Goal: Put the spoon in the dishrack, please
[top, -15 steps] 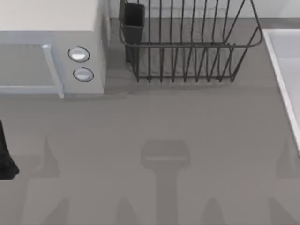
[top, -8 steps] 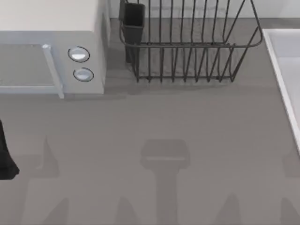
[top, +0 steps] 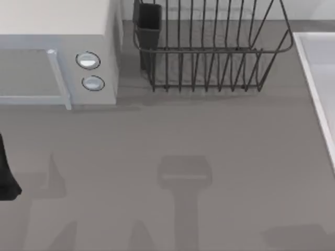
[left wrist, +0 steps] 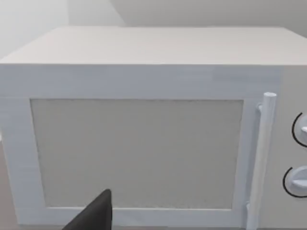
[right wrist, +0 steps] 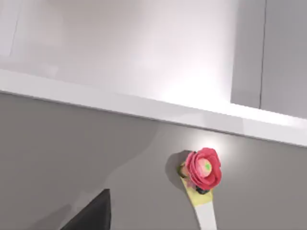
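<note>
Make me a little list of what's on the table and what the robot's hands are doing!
dishrack: dark wire basket at the table's far side, utensil cup at its left corner
microwave: pale grey, left of the dishrack, door closed
spoon: pale handle, pink flower-topped end, lying on the grey table near a white ledge, in the right wrist view
left hand: dark fingertip facing the microwave door
right hand: dark fingertip near the spoon, not touching it
</note>
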You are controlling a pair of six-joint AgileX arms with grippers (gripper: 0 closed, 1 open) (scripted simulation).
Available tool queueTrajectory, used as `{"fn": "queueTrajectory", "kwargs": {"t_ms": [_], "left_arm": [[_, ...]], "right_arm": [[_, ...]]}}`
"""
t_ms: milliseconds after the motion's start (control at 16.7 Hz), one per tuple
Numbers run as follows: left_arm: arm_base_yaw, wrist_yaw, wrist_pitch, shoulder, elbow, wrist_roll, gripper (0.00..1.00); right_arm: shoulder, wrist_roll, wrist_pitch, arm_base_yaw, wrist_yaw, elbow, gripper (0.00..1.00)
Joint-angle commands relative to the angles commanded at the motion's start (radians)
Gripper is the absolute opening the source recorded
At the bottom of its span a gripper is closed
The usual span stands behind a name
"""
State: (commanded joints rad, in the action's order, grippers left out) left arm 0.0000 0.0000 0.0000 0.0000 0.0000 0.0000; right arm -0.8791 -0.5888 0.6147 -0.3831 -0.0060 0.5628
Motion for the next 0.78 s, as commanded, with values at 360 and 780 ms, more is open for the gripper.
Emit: {"fn": "queueTrajectory", "kwargs": {"t_ms": [360, 780], "left_arm": [[0.000, 0.000, 0.000, 0.000, 0.000, 0.000, 1.00], [0.000, 0.000, 0.000, 0.000, 0.000, 0.000, 1.00]], "right_arm": [[-0.453, -0.297, 0.311, -0.200, 0.001, 0.288, 1.00], [-0.620, -0.415, 0.427, -0.280, 0.001, 0.410, 1.00]]}}
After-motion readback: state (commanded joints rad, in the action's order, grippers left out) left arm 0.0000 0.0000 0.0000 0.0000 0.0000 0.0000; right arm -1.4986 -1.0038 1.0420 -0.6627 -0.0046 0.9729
